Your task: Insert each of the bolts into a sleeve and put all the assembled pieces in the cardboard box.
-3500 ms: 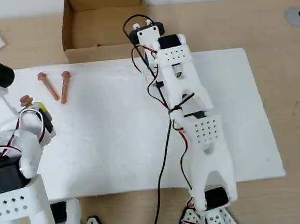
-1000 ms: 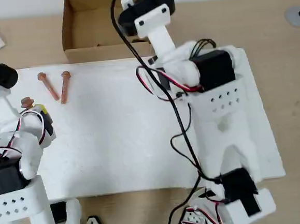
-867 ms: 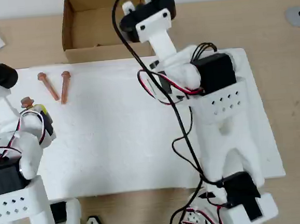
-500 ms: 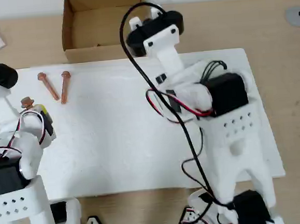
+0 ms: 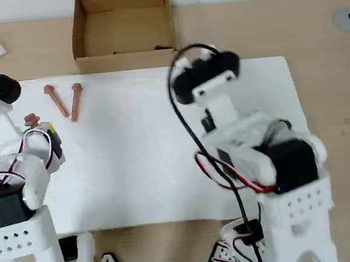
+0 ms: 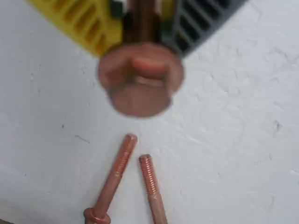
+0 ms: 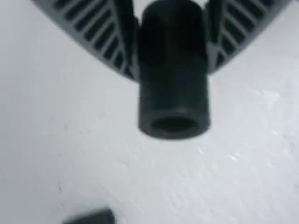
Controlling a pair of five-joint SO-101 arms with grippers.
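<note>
Left hand [image 6: 142, 16]: clamped on bolt [image 6: 140, 86], gripping the shank, over mat [image 5: 134, 152].
Right hand [image 7: 172, 28]: clamped on black sleeve [image 7: 173, 88], bore facing outward.
Handling: both probably light and rigid; smooth shank may slip, so grip mid-length.
Spare bolts [image 5: 75, 102]: lying on mat, near left hand.
Cardboard box [image 5: 78, 35]: on counter [image 5: 329, 82], past mat.

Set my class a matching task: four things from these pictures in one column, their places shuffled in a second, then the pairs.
1. black sleeve
2. gripped bolt
3. two loose bolts
4. cardboard box

A. lying on the white mat
B. in the left gripper
C. on the table beyond the mat
D. in the right gripper

Pairs: 1-D, 2-B, 3-A, 4-C
</note>
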